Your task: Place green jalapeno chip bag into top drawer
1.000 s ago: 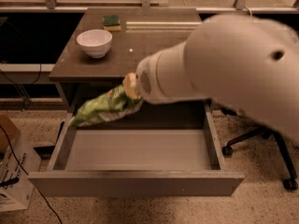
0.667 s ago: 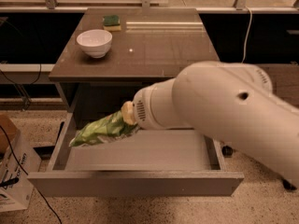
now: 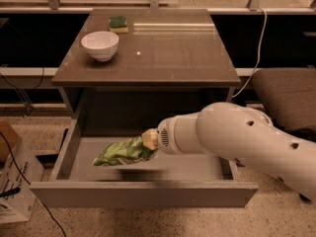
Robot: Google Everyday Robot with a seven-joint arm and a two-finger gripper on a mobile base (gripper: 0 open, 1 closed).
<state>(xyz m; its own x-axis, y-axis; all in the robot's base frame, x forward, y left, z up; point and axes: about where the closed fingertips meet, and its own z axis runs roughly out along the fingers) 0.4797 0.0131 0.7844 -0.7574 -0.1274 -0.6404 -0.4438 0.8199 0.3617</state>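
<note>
The gripper (image 3: 150,140) reaches low into the open top drawer (image 3: 143,194), its fingers (image 3: 150,136) pinching one end of the green chip bag (image 3: 123,152). The bag hangs just above the floor, probably ready for release.

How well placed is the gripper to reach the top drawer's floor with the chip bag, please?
Probably yes: the gripper, holding the green jalapeno chip bag, hangs over the open top drawer, with bare floor beneath.
</note>
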